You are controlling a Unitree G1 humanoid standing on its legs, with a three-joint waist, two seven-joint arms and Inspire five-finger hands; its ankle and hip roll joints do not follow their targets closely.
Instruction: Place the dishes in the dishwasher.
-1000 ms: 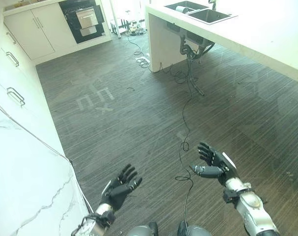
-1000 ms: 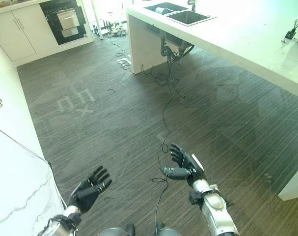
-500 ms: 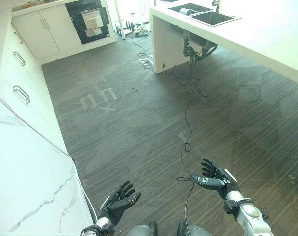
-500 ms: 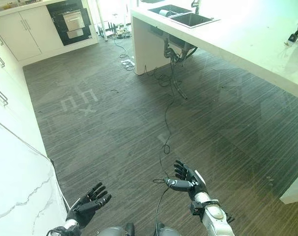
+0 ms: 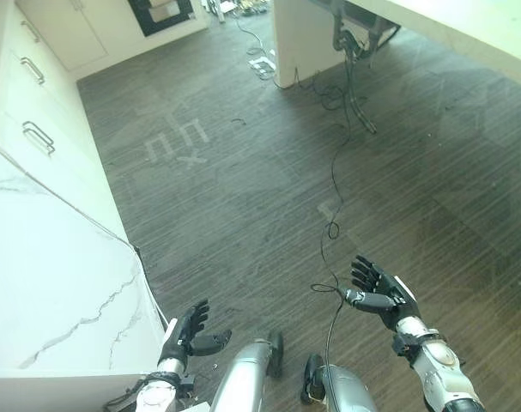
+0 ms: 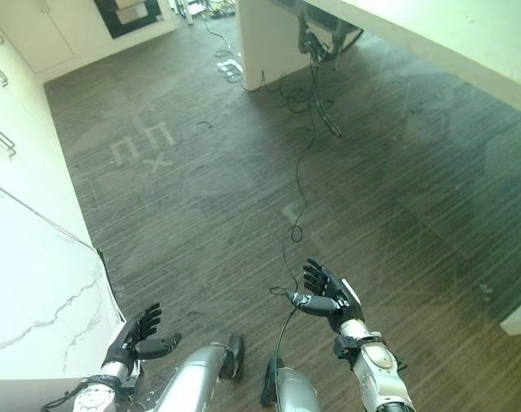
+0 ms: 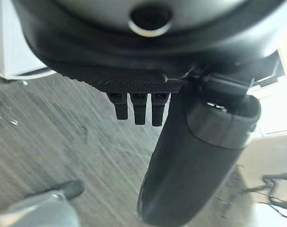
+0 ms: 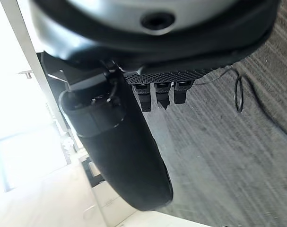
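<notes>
I hold my left hand [image 5: 188, 331] and right hand [image 5: 378, 293] over the wooden floor [image 5: 243, 197], fingers spread, both empty. I see no dishes; judging from this, loading has not started.

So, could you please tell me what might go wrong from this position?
1. Both the left hand and the right hand are open and hold no dishes, so the task may stall.
2. The left hand hangs close to the marble counter and could knock its edge.
3. Loose cables on the floor may snag a step.
</notes>
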